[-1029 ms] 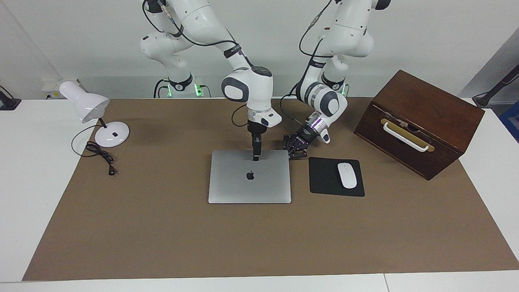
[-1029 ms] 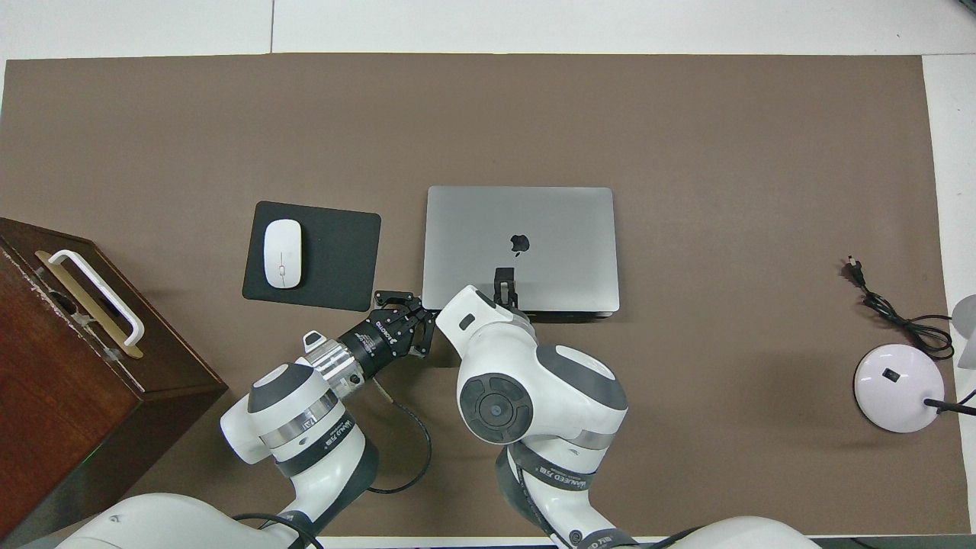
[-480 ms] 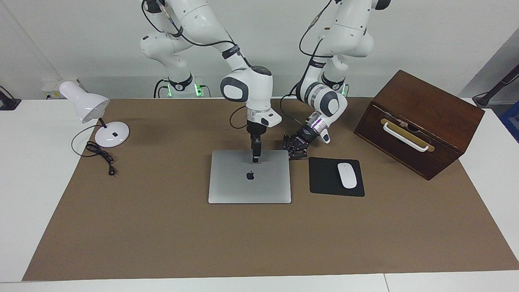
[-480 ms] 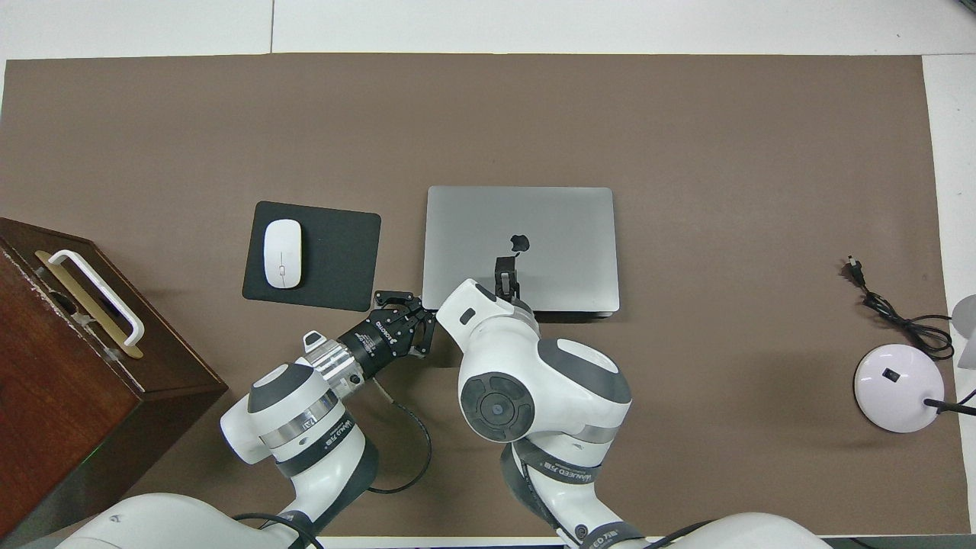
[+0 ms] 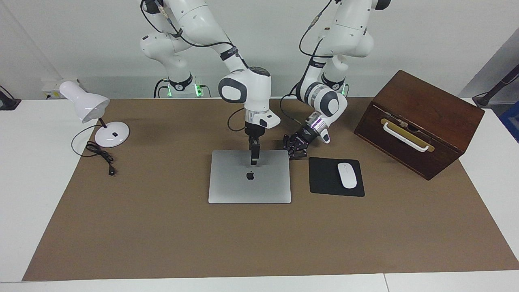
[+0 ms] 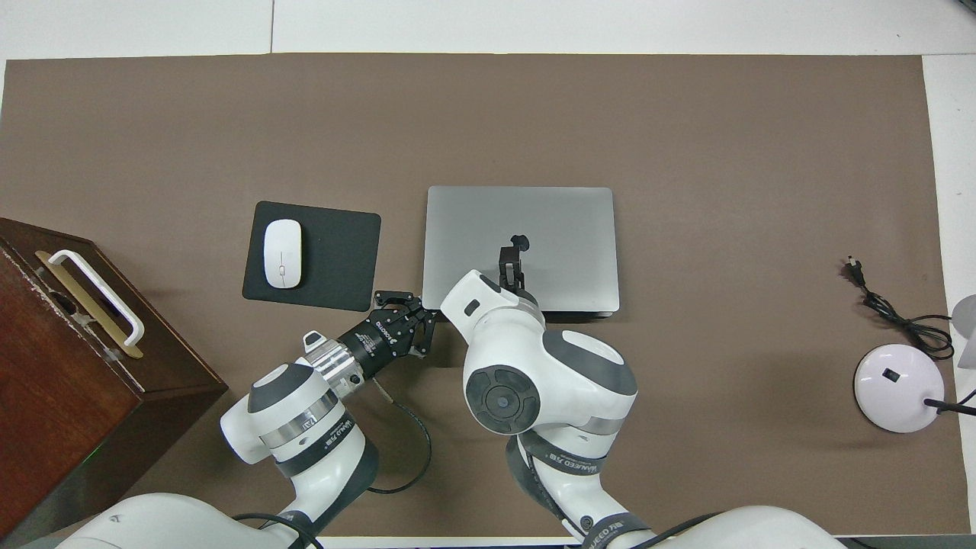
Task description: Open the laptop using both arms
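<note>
- Silver-grey, the laptop [image 5: 249,177] lies shut flat on the brown mat, beside the mouse pad [image 5: 336,177];
- my left gripper [image 5: 295,153] sits low, fingertips pinched together on nothing, at the laptop's corner nearest the robots (I judge, to brace it);
- my right gripper [image 5: 254,161] hangs over the lid; its opening I cannot tell.

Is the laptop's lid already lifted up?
No, the laptop lies flat and closed on the brown mat, its logo facing up, while the right hand is over the lid.
</note>
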Tool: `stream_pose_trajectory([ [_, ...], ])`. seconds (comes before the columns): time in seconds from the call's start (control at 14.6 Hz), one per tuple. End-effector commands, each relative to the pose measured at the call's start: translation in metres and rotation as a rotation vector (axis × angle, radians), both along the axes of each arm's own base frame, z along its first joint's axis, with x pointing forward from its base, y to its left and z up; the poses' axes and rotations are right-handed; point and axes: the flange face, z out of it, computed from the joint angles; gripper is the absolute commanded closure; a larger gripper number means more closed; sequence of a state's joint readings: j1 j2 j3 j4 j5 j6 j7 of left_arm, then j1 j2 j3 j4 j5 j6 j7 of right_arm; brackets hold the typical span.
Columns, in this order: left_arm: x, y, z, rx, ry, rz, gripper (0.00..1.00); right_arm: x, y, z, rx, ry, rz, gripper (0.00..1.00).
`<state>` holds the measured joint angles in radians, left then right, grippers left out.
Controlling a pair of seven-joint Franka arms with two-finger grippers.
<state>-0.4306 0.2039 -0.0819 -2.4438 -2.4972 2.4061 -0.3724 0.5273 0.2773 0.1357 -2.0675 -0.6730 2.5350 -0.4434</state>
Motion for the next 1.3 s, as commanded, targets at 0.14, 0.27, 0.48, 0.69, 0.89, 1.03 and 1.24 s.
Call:
stream_pose_trajectory([
  [0.14,0.001,0.002,-0.014,0.037,0.017,0.02,1.0,0.008,0.002,0.0,0.017,-0.03,0.004,0.0],
  [0.27,0.001,0.002,-0.013,0.035,0.017,0.021,1.0,0.008,0.006,0.006,-0.002,-0.061,0.036,0.0],
  [0.48,0.001,0.002,-0.013,0.035,0.017,0.02,1.0,0.012,0.007,0.01,0.005,-0.081,0.018,0.0],
  [0.69,0.001,0.002,-0.013,0.035,0.017,0.021,1.0,0.014,0.005,0.01,0.007,-0.084,0.018,0.0],
  [0.89,0.001,0.002,-0.013,0.035,0.017,0.02,1.0,0.018,0.007,0.016,0.011,-0.1,0.021,0.0],
  [1.03,0.001,0.003,-0.013,0.035,0.017,0.021,1.0,0.021,0.008,0.02,0.013,-0.106,0.018,0.0],
  [1.24,0.001,0.002,-0.013,0.035,0.017,0.02,1.0,0.023,0.008,0.022,0.014,-0.109,0.016,0.0],
])
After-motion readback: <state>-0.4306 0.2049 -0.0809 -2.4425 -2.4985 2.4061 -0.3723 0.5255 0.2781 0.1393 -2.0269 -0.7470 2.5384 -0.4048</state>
